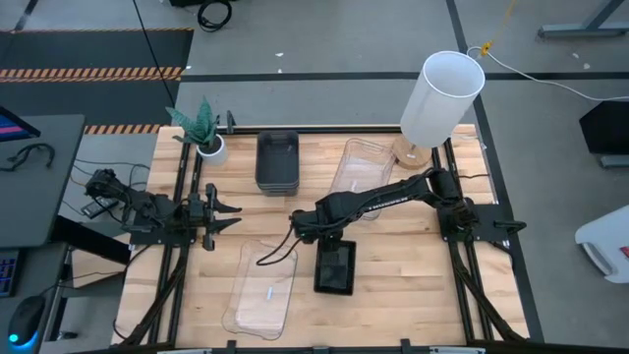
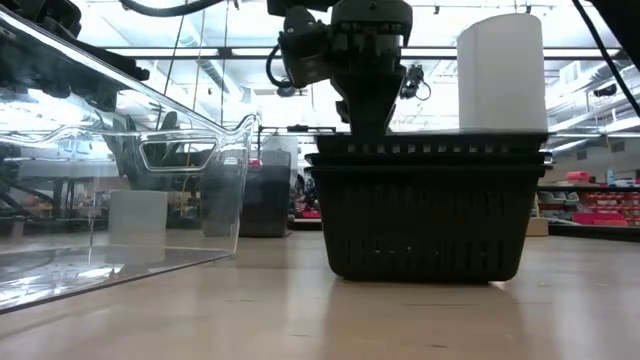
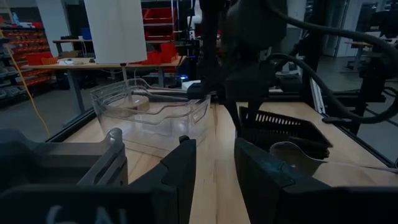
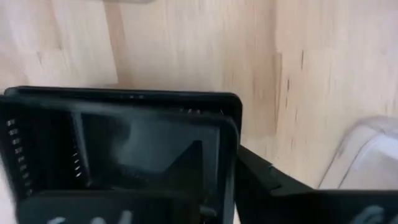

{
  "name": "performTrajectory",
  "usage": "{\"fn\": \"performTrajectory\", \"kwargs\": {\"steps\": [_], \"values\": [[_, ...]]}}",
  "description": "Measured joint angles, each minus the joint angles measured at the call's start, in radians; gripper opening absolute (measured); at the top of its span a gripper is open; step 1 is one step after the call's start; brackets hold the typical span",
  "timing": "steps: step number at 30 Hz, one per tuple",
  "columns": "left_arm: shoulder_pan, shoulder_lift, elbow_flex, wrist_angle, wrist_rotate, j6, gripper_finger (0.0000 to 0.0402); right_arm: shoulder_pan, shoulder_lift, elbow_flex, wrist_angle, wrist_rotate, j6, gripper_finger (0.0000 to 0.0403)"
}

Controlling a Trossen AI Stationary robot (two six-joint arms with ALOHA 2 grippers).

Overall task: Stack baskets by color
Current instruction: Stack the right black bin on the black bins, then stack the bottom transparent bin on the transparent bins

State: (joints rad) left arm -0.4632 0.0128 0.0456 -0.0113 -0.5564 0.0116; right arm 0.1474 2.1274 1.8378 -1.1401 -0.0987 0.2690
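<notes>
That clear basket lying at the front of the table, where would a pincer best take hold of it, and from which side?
Probably on a thin upright side wall of the clear basket, coming straight down from above. It lies open side up with nothing stacked in it, so one finger could slip inside the rim and one outside. The left pincer waits nearest, at the table's left edge.

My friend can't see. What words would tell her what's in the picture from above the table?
The right hand reaches over stacked black baskets mid-table. A clear basket lies beside them, another clear basket and grey baskets farther back. The left hand waits at the left edge.
</notes>
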Motion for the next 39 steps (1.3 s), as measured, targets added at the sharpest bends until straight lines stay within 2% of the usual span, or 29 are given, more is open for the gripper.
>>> {"fn": "performTrajectory", "kwargs": {"steps": [5,10,20,25,31,36,39], "values": [[0.000,0.000,0.000,0.000,0.000,0.000,0.0117,-0.006,-0.019,0.025,-0.053,-0.008,0.028,0.0121],[0.000,0.000,0.000,0.000,0.001,0.000,0.0117,-0.016,-0.029,0.121,-0.040,0.007,0.045,0.0135],[0.000,0.000,0.000,-0.001,0.000,0.000,0.0117,-0.007,-0.010,0.145,0.405,0.069,0.002,0.0133],[0.000,0.000,0.000,-0.001,0.000,0.000,0.0117,0.012,0.048,0.143,0.563,0.106,-0.123,0.0141],[0.000,0.012,0.000,-0.001,-0.001,0.000,0.0117,0.008,0.118,0.143,0.665,0.118,-0.141,0.0196],[0.000,0.014,0.000,-0.001,0.000,0.000,0.0117,-0.001,0.170,0.143,0.702,0.204,-0.141,0.0246],[0.000,0.013,0.000,-0.002,-0.001,0.000,0.0117,0.001,0.196,0.143,0.702,0.183,-0.132,0.0262]]}}
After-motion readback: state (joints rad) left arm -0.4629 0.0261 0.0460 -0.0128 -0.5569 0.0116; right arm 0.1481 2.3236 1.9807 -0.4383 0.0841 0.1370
